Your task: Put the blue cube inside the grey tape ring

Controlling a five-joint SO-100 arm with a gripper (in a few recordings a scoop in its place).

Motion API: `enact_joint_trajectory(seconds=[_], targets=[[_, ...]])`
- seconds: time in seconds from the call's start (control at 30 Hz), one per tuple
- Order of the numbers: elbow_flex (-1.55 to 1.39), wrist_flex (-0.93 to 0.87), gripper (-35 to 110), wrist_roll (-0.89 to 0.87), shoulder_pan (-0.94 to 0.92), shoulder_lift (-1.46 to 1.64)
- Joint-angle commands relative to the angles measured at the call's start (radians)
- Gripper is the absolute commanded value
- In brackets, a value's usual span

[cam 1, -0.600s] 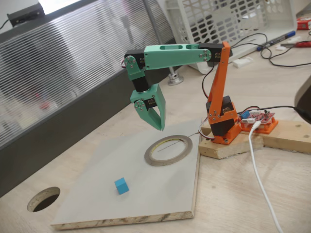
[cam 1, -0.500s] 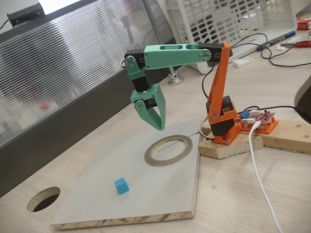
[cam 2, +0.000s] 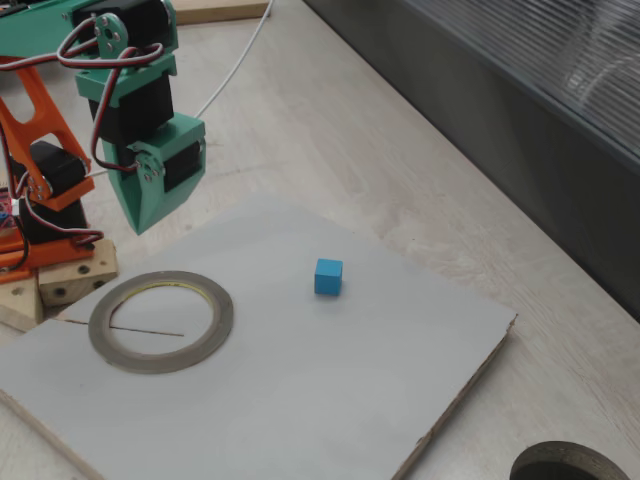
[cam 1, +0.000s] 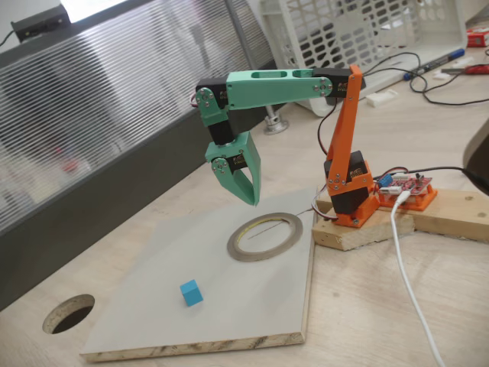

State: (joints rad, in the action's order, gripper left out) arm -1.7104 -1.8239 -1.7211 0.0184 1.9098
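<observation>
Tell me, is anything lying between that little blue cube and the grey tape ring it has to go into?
Nothing visible. The blue cube sits alone on the grey board, with bare board between it and the grey tape ring. The gripper hangs in the air above, near the ring.

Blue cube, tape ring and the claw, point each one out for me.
blue cube (cam 2: 328, 276), a fixed view, front face.
tape ring (cam 2: 213, 331), a fixed view, grey band at the right.
claw (cam 1: 250, 200), a fixed view, green tips.

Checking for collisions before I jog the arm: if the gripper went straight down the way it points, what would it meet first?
Probably the bare grey board inside the grey tape ring, or the ring itself; the gripper hangs shut above it. Depth is uncertain.
</observation>
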Motion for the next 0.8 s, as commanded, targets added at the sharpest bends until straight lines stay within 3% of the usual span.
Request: enact_joint_trajectory(seconds=[0.0, 0.17, 0.4, 0.77], targets=[[-0.006, -0.011, -1, -0.015, 0.003, 0.021], [-0.006, -0.002, -1, -0.011, 0.057, 0.034], [-0.008, -0.011, -1, -0.015, 0.359, 0.028], [0.011, 0.002, -1, -0.009, 0.376, -0.006]])
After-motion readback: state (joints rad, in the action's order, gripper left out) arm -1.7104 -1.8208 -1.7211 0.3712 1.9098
